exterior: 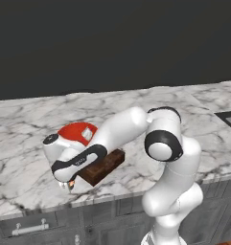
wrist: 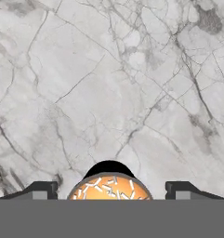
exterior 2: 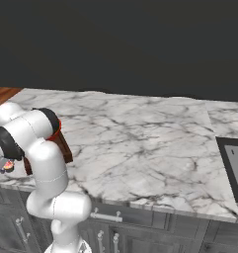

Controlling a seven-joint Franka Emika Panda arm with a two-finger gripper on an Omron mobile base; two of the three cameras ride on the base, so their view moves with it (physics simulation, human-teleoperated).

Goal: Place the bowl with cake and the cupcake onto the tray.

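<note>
- Currently, item one: gripper (wrist: 109,190), lowered to the near edge of the marble counter (exterior: 193,119), fingers (wrist: 39,189) spread apart with a gap on each side of the cupcake; nothing is clamped yet.
- Item two: cupcake (wrist: 109,188), orange top with pale sprinkles in the hand view, sitting between the fingertips on the counter. The left base view shows a small orange speck under the hand, just beside the near end of the tray.
- Item three: tray (exterior: 105,165), dark brown wood, lying on the counter behind the hand and partly covered by the forearm.
- Item four: bowl (exterior: 75,131), red, with a white wedge of cake (exterior: 87,134); it appears to sit at the tray's far end, though the arm hides the contact.
- Step in hand, as judged: grasping the cupcake.
- Handling advice: keep the cupcake centred between the fingers, close slowly and lightly because the wrapper looks soft, lift straight up, and clear the tray's low wall before moving across.
- Placement advice: set it in the free near part of the tray, apart from the bowl.
</note>
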